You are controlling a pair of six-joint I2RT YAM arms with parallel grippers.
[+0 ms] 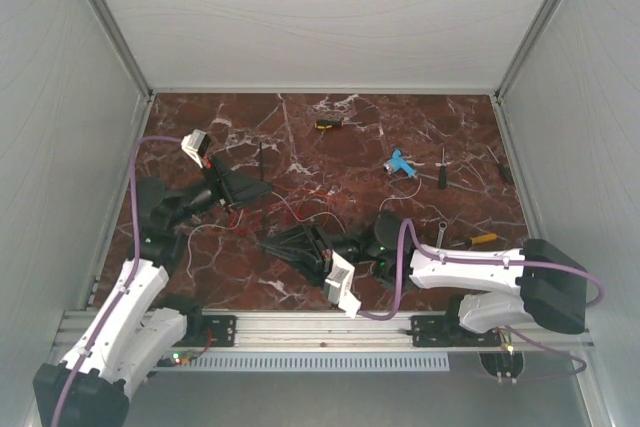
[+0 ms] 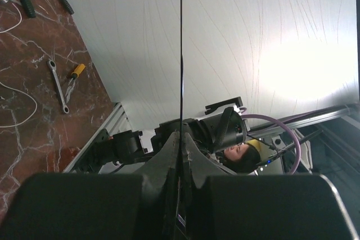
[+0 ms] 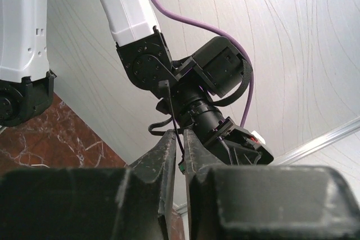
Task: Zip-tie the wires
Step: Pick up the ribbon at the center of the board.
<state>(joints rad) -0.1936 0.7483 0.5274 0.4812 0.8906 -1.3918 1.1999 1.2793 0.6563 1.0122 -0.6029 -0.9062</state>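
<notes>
Left wrist view, closest in: left end effector (image 2: 180, 139) fingers pressed together, pinching a thin black zip tie (image 2: 181, 54) that sticks straight up out of the tips, edge-on to the lens. From the top, the left arm comes in from the bottom-left corner, with its end effector over the left-middle of the dark red marble counter (image 1: 450, 127), tips pointing right and the zip tie standing upright at them. Just right of it and a bit nearer are the wires (image 1: 295, 212), thin red and white strands lying loose on the counter between the two end effectors, neither one holding them. Next is the right end effector (image 1: 270, 244), high over the counter and pointing left, tips near the wires. In the right wrist view its fingers (image 3: 163, 155) are almost together with only a narrow slit between them. A thin black strip runs into the slit, but I cannot tell whether it is actually clamped. Further right on the counter: blue tool (image 1: 400, 164), black screwdriver (image 1: 441, 169), small wrench (image 1: 441, 234) and a yellow-handled tool (image 1: 480, 239) beside it. Up near the far wall is a small black-and-yellow item (image 1: 328, 125).
</notes>
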